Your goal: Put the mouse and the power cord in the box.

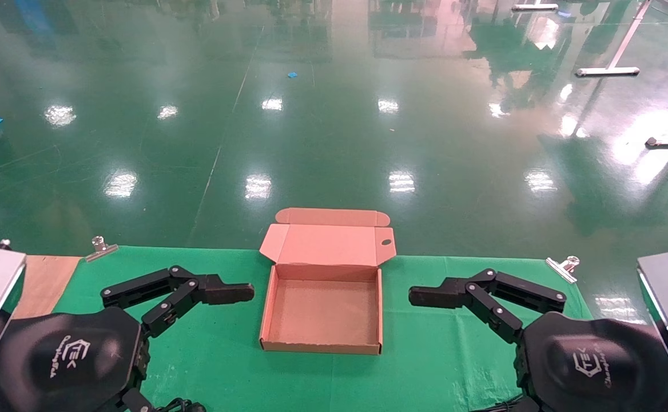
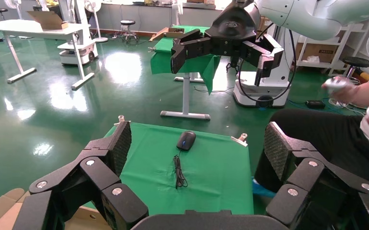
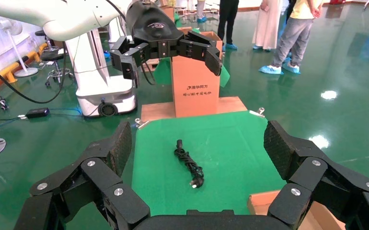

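1. We find the box (image 1: 322,312) open, lid folded back, interior unobstructed from above.
2. Bare green cloth (image 1: 442,355) separates it from the left gripper (image 1: 237,293) and right gripper (image 1: 425,296), both spread.

Left gripper (image 1: 237,292) and right gripper (image 1: 425,296): matte black, jointed linkage fingers, silver screws at pivots. Ribbed black finger pads (image 2: 121,141). Domed black wrist housings, white logo print. Silver-grey boxy forearm casings. Black cables below.

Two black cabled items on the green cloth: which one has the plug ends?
The coiled black power cord, seen in the right wrist view. The small black oval mouse trails only a thin cable and shows in the left wrist view.
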